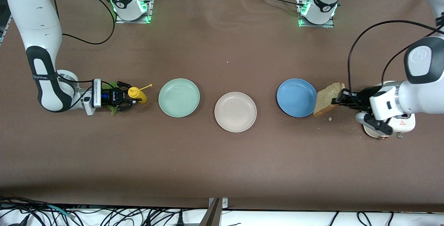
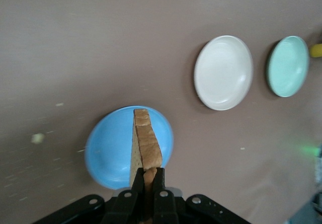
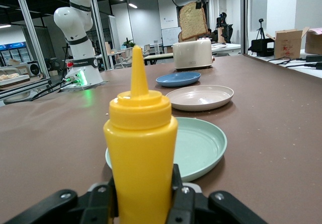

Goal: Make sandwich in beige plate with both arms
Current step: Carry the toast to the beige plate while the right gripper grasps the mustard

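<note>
Hanging from left gripper (image 1: 341,98): bread slice (image 1: 327,99)

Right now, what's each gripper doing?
Left gripper: shut on the bread slice, over the blue plate's edge.
Right gripper: closing around the yellow mustard bottle.

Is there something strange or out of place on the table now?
Yes. The right claw is closing on a yellow bottle, not a sandwich part. Crumbs lie near the blue plate, under the bread in the left claw.
</note>
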